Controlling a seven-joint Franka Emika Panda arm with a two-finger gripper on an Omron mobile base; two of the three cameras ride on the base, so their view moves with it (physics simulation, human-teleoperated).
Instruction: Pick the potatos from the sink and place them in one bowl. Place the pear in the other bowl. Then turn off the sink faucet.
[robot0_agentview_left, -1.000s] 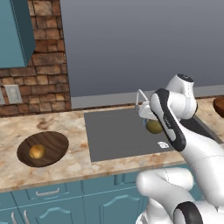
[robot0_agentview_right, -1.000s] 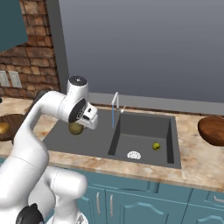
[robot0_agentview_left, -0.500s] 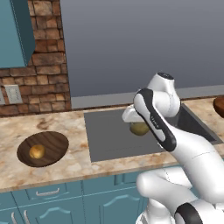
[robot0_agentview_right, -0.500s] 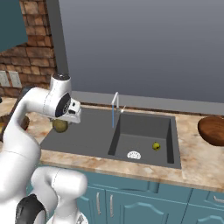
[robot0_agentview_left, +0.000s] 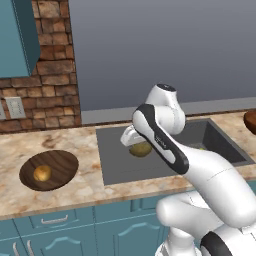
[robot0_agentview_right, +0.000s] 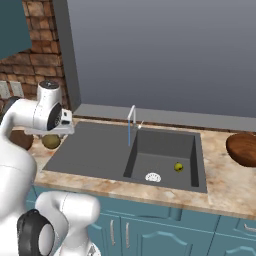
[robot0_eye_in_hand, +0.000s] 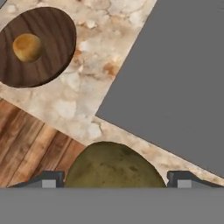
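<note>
Swinging leftward since the earlier frames, the arm has carried its load further across the flat panel of the sink (robot0_agentview_left: 150, 172), toward the counter. The gripper (robot0_eye_in_hand: 114, 178) holds the olive-green potato (robot0_eye_in_hand: 113, 166) between widely spread fingers; the lump fills the space between the two tips. From the left base camera the potato hangs just under the hand, above the grey panel.

The dark brown bowl (robot0_agentview_left: 62, 162) sits on the marble counter (robot0_agentview_left: 95, 185) left of the sink, already holding the golden potato (robot0_agentview_left: 42, 173). To do this step well, I would keep the carry high enough to pass the bowl's rim, centre over its bare part beside the golden one, then lower before letting go so the lump does not roll out.

Nothing stands between hand and bowl. Behind, the faucet (robot0_agentview_right: 131, 122) rises at the edge of the well, and the small yellow-green pear (robot0_agentview_right: 178, 167) lies in the well near the drain (robot0_agentview_right: 152, 177). The reddish bowl (robot0_agentview_right: 242, 147) waits on the far right counter.
</note>
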